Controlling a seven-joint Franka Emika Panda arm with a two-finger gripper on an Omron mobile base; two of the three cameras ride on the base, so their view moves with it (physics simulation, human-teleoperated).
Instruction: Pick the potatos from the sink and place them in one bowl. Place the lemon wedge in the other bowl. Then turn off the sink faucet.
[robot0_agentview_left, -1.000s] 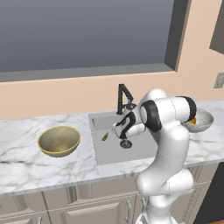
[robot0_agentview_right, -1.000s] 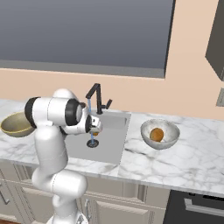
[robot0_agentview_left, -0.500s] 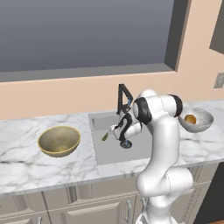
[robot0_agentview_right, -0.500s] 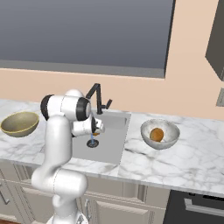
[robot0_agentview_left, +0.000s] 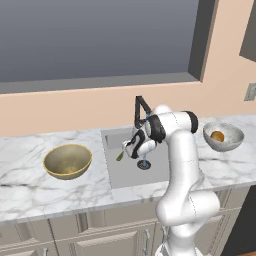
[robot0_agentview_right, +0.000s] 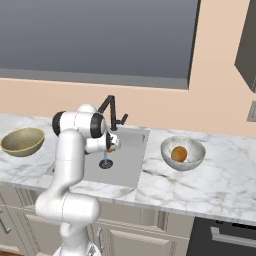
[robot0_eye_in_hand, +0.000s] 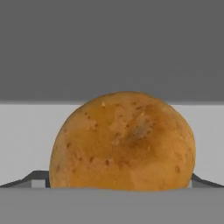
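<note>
Over the last second the arm had shifted only slightly, down in the sink; one potato already lay in the silver bowl (robot0_agentview_left: 223, 137), so the second pick was under way. The tool (robot0_agentview_left: 131, 148) stood closed, gripping the remaining potato (robot0_eye_in_hand: 122, 142) close between its tips.

Peach wall (robot0_agentview_left: 75, 107) with wide dark window (robot0_agentview_left: 95, 37), white marble counter (robot0_agentview_left: 30, 185), pale cabinets (robot0_agentview_left: 100, 235) beneath.

The white marble counter (robot0_agentview_left: 30, 185) carries a gold bowl (robot0_agentview_left: 67, 161) left of the sink (robot0_agentview_left: 127, 172) and a silvery bowl (robot0_agentview_left: 223, 137) on the right.
</note>
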